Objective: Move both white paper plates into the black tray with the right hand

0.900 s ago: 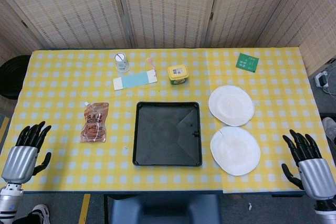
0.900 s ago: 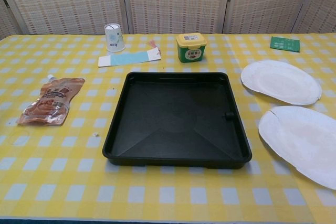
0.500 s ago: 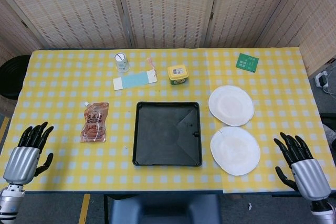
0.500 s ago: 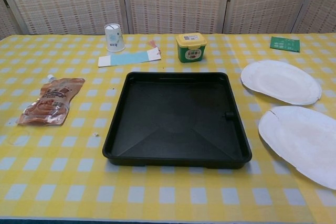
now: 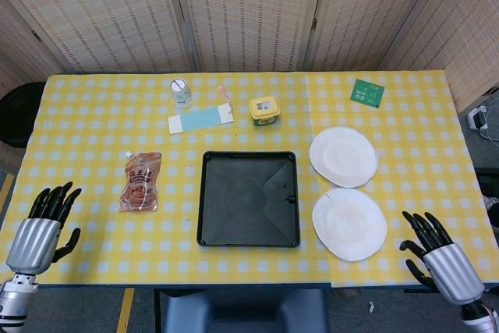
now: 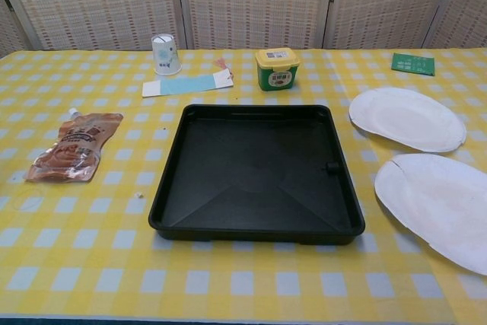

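Note:
Two white paper plates lie right of the black tray (image 5: 249, 199) (image 6: 257, 173): the far plate (image 5: 343, 156) (image 6: 407, 118) and the near plate (image 5: 349, 223) (image 6: 437, 207), whose edges almost touch. The tray holds nothing. My right hand (image 5: 440, 259) hovers at the table's front right corner, right of the near plate, fingers spread and holding nothing. My left hand (image 5: 40, 228) sits at the front left corner, fingers spread too, with nothing in it. Neither hand shows in the chest view.
A brown sauce pouch (image 5: 141, 181) lies left of the tray. Behind the tray stand a yellow-lidded green tub (image 5: 264, 109), a paper cup (image 5: 181, 92) and a pale blue strip (image 5: 200, 119). A green packet (image 5: 366, 92) lies at the back right.
My right hand has drifted left and toward the front edge, closer to the near plate. My left hand has barely moved. Plates and tray have not moved.

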Robot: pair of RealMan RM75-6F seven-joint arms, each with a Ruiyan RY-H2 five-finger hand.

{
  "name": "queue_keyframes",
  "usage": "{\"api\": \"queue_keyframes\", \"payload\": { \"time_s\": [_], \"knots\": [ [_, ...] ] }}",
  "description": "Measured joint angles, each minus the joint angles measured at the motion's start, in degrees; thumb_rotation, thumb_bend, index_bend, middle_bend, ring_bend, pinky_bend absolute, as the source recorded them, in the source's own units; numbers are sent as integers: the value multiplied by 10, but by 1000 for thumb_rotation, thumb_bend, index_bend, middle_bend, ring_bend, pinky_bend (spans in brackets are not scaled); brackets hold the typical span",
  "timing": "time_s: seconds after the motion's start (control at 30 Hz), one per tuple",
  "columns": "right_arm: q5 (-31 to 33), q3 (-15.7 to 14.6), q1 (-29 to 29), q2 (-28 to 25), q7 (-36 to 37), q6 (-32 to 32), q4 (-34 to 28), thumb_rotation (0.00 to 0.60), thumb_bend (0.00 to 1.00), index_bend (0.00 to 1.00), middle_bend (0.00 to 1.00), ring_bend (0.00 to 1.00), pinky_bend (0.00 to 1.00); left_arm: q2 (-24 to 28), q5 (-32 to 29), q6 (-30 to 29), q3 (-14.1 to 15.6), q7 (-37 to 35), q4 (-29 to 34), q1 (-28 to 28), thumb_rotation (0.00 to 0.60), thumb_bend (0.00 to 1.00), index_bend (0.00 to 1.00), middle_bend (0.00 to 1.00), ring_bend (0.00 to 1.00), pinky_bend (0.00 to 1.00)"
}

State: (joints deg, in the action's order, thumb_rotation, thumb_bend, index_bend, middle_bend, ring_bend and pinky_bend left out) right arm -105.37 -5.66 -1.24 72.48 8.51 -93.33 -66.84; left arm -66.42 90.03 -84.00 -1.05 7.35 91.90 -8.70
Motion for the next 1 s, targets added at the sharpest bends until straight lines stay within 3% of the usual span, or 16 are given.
{"api": "queue_keyframes", "payload": {
  "time_s": [0.4,0.63,1.0],
  "knots": [
    [27,-3,-25,61,3,64,85,600,423,519,0,0,0,-3,-3,6,1,4,1,-1,600,495,0,0,0,0],
    [36,-5,-35,74,3,85,95,600,422,411,0,0,0,3,-5,5,0,-8,0,-1,600,495,0,0,0,0],
    [46,-13,-52,93,-12,123,108,600,423,399,0,0,0,5,-2,3,5,-5,3,2,600,495,0,0,0,0]
  ]
}}
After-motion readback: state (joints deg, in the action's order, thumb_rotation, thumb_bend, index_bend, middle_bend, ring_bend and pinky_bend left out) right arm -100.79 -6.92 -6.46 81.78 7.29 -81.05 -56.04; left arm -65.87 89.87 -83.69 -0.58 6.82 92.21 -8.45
